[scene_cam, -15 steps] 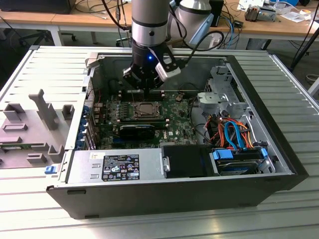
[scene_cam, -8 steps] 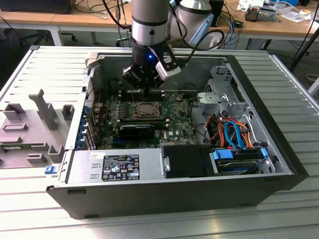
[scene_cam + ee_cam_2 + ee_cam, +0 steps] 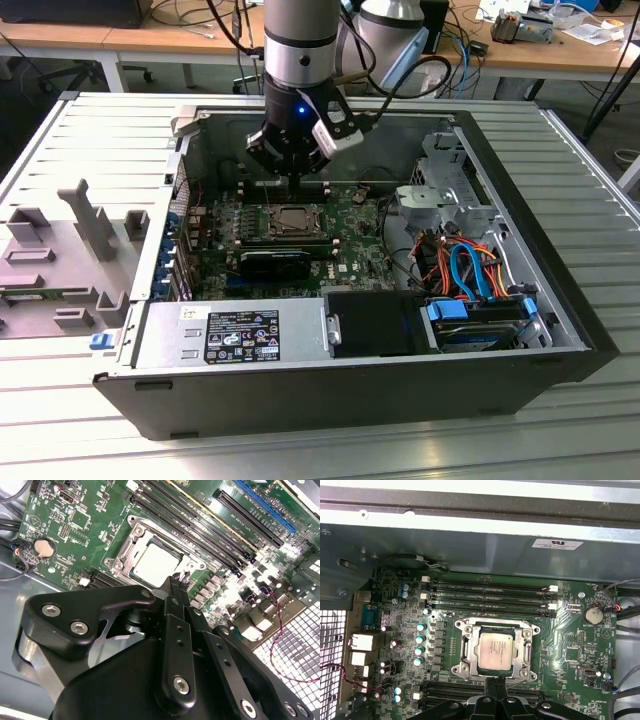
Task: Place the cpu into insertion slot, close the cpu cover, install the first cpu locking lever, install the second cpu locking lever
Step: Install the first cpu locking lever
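Looking down into an open computer case (image 3: 350, 392) lying on a ribbed metal table (image 3: 110, 130). Seeing the gripper (image 3: 290, 186) hanging low over the green motherboard (image 3: 352, 228), near the middle of the case. Seeing the two black fingers (image 3: 172, 587) pressed together at the tips and pinching nothing.

Finding the cpu (image 3: 495, 650) lying flat inside the insertion slot (image 3: 495, 630), with the silver top up. Finding the cpu cover (image 3: 468, 652) lying down flat around the chip, framing all four sides.

In the exterior view, finding the gripper at 12 o'clock from the cpu (image 3: 296, 217), just beside the socket. In both wrist views, seeing the gripper (image 3: 496, 684) tips sitting at the edge of the cpu cover (image 3: 125, 545), just off the cpu (image 3: 156, 564) and not over the middle. Not being able to tell about touching the metal edge there.

Seeing long black memory slots (image 3: 490, 586) running along two sides of the socket. Seeing a round coin battery (image 3: 593, 614) well apart from the chip. In the exterior view, finding the grey power supply box (image 3: 230, 335) at 6 o'clock from the cpu, and blue and orange cables (image 3: 468, 270) at 4 o'clock.
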`<state>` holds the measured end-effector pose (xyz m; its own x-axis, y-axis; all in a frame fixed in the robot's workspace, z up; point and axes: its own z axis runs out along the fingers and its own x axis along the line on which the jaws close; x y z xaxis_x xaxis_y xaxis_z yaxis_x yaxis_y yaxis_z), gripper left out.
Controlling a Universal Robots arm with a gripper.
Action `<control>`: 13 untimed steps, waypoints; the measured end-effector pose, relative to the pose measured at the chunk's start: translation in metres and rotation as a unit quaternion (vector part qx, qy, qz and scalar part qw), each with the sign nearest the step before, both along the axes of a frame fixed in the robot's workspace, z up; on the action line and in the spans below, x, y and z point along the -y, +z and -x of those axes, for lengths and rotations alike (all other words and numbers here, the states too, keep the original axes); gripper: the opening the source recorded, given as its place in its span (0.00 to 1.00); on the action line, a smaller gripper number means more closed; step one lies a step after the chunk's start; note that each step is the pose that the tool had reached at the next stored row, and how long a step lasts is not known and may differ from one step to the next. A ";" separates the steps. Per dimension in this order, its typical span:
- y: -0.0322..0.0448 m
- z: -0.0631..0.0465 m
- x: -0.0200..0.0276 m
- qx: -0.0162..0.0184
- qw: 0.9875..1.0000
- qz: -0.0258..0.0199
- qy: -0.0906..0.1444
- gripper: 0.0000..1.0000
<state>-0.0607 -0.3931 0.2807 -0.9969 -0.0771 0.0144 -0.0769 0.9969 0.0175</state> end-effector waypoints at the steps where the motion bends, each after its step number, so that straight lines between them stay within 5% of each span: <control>1: 0.0003 0.000 0.0000 0.000 1.000 0.000 0.000 0.11; 13: 0.0050 0.000 0.0000 0.000 1.000 0.000 0.000 0.11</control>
<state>-0.0607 -0.3931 0.2857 -0.9969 -0.0771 0.0144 -0.0769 0.9969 0.0174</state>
